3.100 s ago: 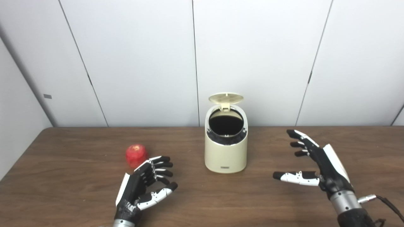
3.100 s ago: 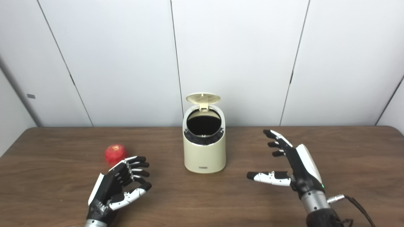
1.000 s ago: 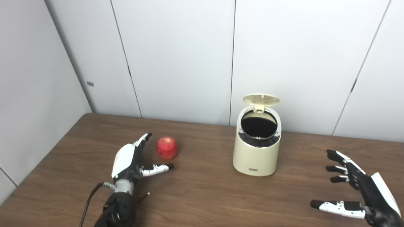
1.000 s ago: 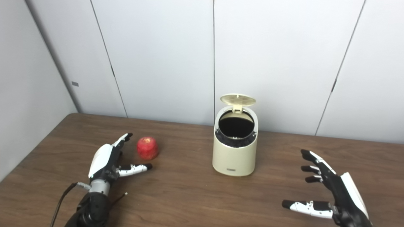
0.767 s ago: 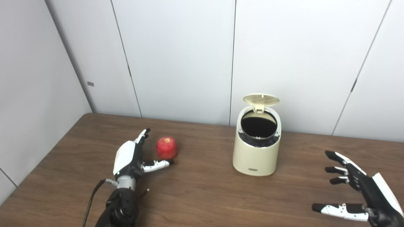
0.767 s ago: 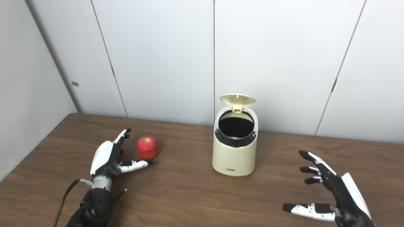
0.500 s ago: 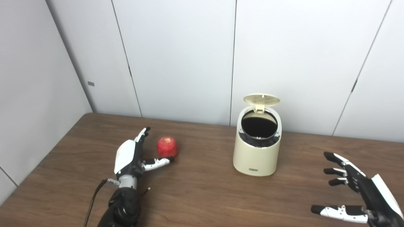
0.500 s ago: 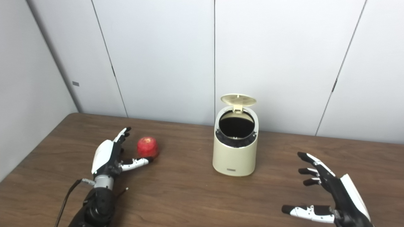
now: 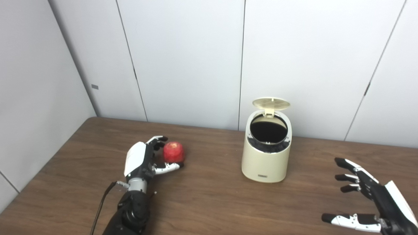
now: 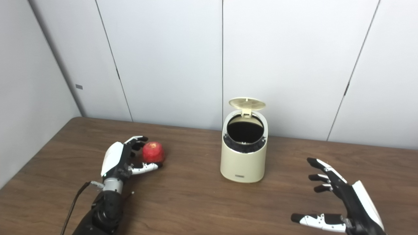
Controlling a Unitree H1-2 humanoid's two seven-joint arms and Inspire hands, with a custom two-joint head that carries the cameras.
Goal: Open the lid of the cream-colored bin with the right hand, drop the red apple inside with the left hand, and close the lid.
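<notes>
The red apple rests on the brown table at the left. My left hand is closing around it: the fingers curl at its left side and the thumb lies along its front. The cream-colored bin stands in the middle of the table, to the right of the apple. Its round lid is tipped up at the back and the dark opening shows. My right hand is open and empty, with fingers spread, low at the right and well away from the bin.
White wall panels stand close behind the bin and along the table's left side. A black cable trails from my left wrist over the table's front part.
The camera has swung left since the earliest frames. My left hand has moved down beside the apple, and in the last half second its fingers have begun to curl around it. The right hand barely moved.
</notes>
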